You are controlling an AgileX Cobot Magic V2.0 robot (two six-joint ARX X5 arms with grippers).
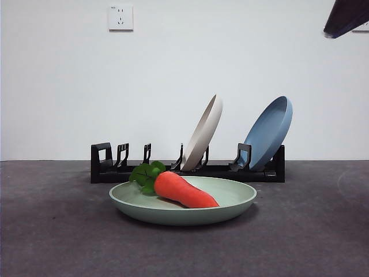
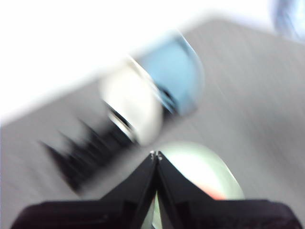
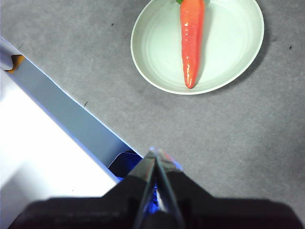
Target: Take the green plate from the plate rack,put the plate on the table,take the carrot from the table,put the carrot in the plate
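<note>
Carrot (image 1: 183, 190) lies in green plate (image 1: 230, 203) on table (image 1: 52, 231), leaves toward 10 o'clock; rack (image 1: 115, 171) behind at 12 holds white plate (image 1: 203, 134) and blue plate (image 1: 268, 131); left gripper (image 2: 156, 155) and right gripper (image 3: 155, 151) pinched together, empty

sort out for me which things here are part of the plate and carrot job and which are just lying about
Part of the job:
- green plate, flat on the table
- carrot, lying in that plate
- plate rack
- left gripper and right gripper, both shut, holding nothing

Just there:
- cream-white plate, standing in the rack
- dusty-blue plate, standing in the rack
- wall socket
</note>
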